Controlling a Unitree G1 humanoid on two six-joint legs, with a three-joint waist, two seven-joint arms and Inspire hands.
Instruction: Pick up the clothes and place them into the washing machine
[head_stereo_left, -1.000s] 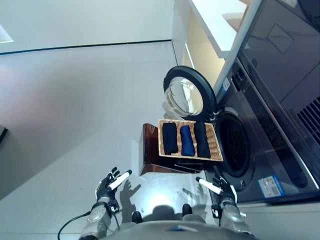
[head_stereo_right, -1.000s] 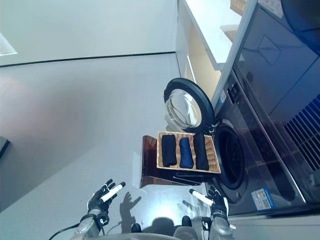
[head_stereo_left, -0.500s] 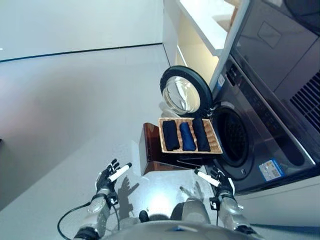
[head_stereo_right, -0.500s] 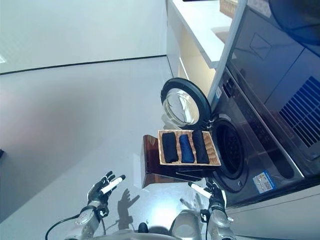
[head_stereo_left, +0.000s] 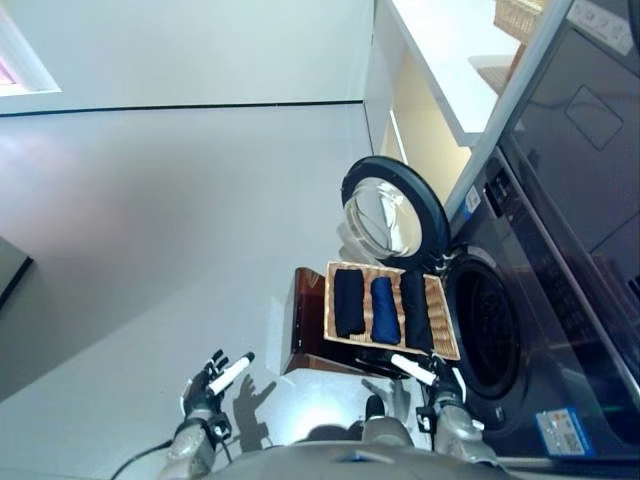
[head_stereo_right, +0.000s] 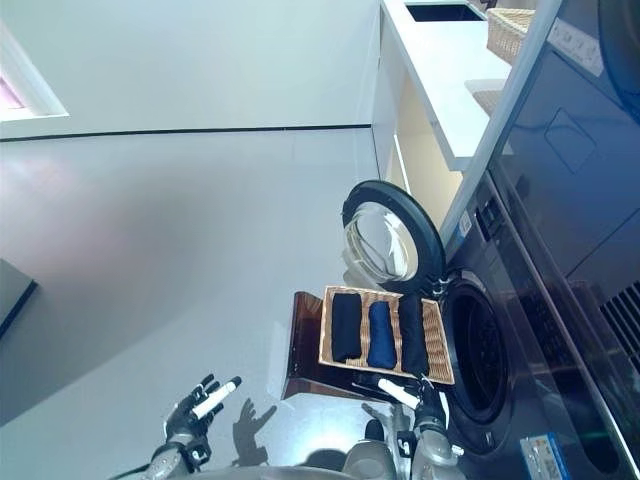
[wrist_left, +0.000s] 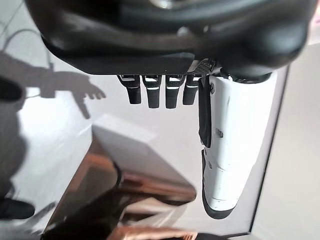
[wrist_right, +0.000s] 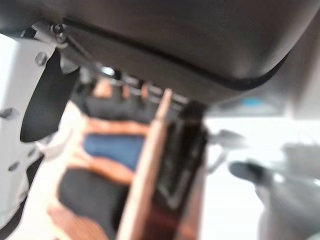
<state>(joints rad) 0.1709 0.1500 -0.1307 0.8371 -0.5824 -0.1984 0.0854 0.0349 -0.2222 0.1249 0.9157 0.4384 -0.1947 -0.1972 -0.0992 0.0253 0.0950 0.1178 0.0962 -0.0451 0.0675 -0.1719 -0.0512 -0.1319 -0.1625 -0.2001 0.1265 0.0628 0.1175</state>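
Left hand (head_stereo_left: 207, 387) low on the left over bare grey floor (head_stereo_left: 150, 230), fingers straight and spread, white thumb cover out, holding nothing. Right of it a glossy brown wooden stand (head_stereo_left: 305, 325), boxy, carrying a flat rectangular woven wicker tray (head_stereo_left: 440, 335). Clothes (head_stereo_left: 383, 308) lie in the tray: three rolled bundles side by side, soft matte fabric, black left, blue middle, black right, all long and narrow. Right hand (head_stereo_left: 436, 379) sits just near of the tray's right end, fingers extended and loose, empty; not touching the clothes as far as I can tell. Far of the tray the round door (head_stereo_left: 392, 213) stands swung open, dark ring with clear glass bowl. Washer (head_stereo_left: 560, 260) on the right, dark glossy front, round drum opening (head_stereo_left: 490, 325) just right of the tray.
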